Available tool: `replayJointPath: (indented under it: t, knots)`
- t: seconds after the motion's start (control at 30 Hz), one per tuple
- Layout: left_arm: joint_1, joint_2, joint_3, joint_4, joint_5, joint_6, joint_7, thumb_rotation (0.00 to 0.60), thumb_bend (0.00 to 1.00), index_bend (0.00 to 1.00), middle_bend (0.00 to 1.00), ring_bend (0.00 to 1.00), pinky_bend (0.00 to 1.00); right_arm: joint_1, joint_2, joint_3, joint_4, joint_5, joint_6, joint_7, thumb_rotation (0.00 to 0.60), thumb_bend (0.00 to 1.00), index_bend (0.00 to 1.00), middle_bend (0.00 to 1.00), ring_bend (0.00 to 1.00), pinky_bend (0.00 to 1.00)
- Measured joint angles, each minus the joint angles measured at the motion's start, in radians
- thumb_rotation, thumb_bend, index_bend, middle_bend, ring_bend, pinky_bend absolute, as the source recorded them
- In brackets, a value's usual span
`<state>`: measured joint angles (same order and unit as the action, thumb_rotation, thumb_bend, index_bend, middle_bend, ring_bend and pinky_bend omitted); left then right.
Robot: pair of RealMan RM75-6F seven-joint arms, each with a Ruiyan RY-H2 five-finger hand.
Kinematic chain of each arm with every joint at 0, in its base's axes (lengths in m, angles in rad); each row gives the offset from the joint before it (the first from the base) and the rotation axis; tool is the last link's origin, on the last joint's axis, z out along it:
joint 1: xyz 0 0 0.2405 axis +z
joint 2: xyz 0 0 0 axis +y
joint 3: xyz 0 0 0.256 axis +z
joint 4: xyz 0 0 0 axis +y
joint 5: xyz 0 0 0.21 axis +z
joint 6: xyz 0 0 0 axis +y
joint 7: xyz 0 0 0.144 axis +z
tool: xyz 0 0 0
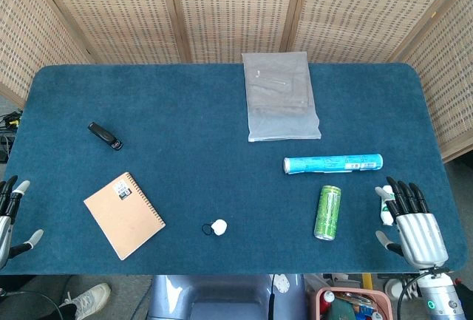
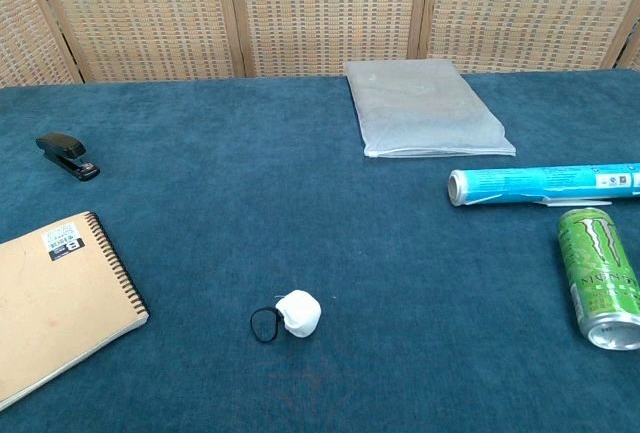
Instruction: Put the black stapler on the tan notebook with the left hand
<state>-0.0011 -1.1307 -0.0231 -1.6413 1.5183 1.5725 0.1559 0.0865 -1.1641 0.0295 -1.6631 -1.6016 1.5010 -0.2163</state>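
Lying stapler [image 1: 105, 136] well beyond left fingers [image 1: 21, 187].

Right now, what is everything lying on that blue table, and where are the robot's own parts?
Black stapler: one, black, far left of the table, apart from the notebook.
Tan spiral-bound notebook: one, tan, near left, closed and flat.
Small white lump with a black loop: one, white and black, near middle.
Clear plastic pouch: one, greyish, far middle.
Light blue tube: one, lying on its side, right.
Green drink can: one, lying on its side, near right.
Small white tube: one, white and green, beside the right hand.
Blue cloth table: one.
Left hand: at the near left edge, holding nothing.
Right hand: near right, fingers apart, holding nothing.
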Motion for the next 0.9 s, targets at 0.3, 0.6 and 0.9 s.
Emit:
replayJointPath:
  t: [0.3, 0.6, 0.9]
  knots:
    - [0.000, -0.002, 0.001, 0.003, -0.001, -0.003, 0.003, 0.600, 0.20, 0.09, 0.00, 0.00, 0.00, 0.001, 0.002, 0.001, 0.001, 0.005, -0.003, 0.010, 0.600, 0.17, 0.12, 0.00, 0.00, 0.00]
    - [-0.003, -0.002, -0.002, 0.008, -0.005, -0.008, -0.001, 0.600, 0.21, 0.09, 0.00, 0.00, 0.00, 0.001, 0.002, 0.000, -0.001, 0.001, -0.001, 0.006, 0.600, 0.17, 0.12, 0.00, 0.00, 0.00]
    - [-0.019, -0.001, -0.011, 0.011, -0.016, -0.032, -0.001, 0.600, 0.21, 0.09, 0.00, 0.00, 0.00, 0.002, 0.001, 0.006, 0.002, 0.017, -0.006, 0.010, 0.600, 0.17, 0.12, 0.00, 0.00, 0.00]
